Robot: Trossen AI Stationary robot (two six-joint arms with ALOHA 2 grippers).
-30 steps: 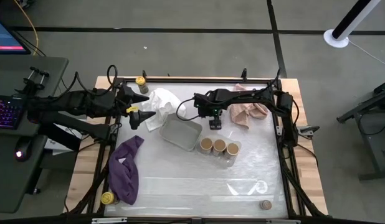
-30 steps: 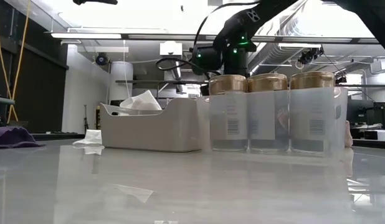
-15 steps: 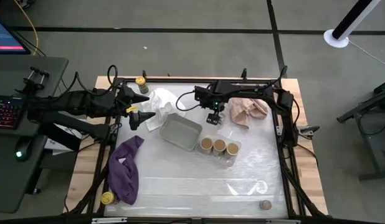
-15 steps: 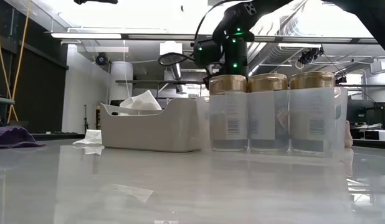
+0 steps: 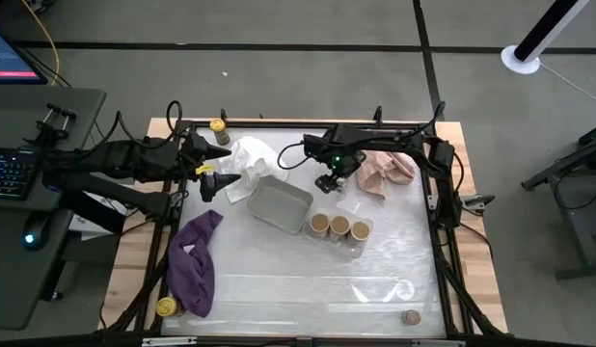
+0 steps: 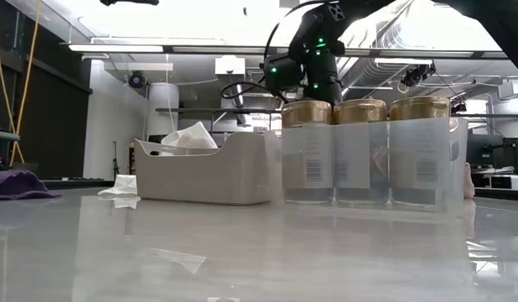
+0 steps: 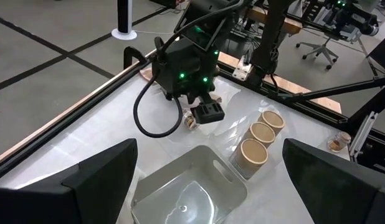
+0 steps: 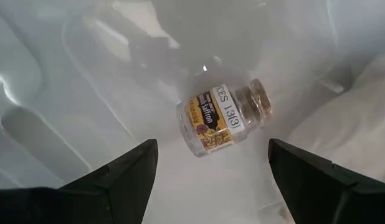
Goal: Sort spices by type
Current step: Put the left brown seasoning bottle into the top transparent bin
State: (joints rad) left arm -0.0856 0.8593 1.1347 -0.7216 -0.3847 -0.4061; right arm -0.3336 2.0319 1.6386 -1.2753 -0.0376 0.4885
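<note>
Three wider jars with tan tops point(image 5: 339, 227) stand in a row right of the grey tray point(image 5: 279, 204); the low view shows them up close point(image 6: 364, 151). One tiny brownish jar point(image 8: 223, 118) lies on its side on the table beside the pink cloth; the left wrist view shows it too point(image 7: 189, 122). My right gripper point(image 8: 212, 146) hangs above it, open, with a finger on either side and not touching. The other tiny jar point(image 5: 411, 316) stands near the near right corner. Two yellow-lidded jars stand at the far left corner point(image 5: 219, 126) and the near left corner point(image 5: 166, 307). My left gripper point(image 5: 219, 173) waits open at the left edge.
A white cloth point(image 5: 245, 159) lies behind the tray, a pink cloth point(image 5: 380, 172) lies right of my right gripper point(image 5: 331, 181), and a purple cloth point(image 5: 194, 265) lies at the near left. Black frame rails border the table. Bare table stretches along the near side.
My right gripper has risen a little, drawn slightly to the right and turned about its wrist. The jars and cloths have stayed where they were.
</note>
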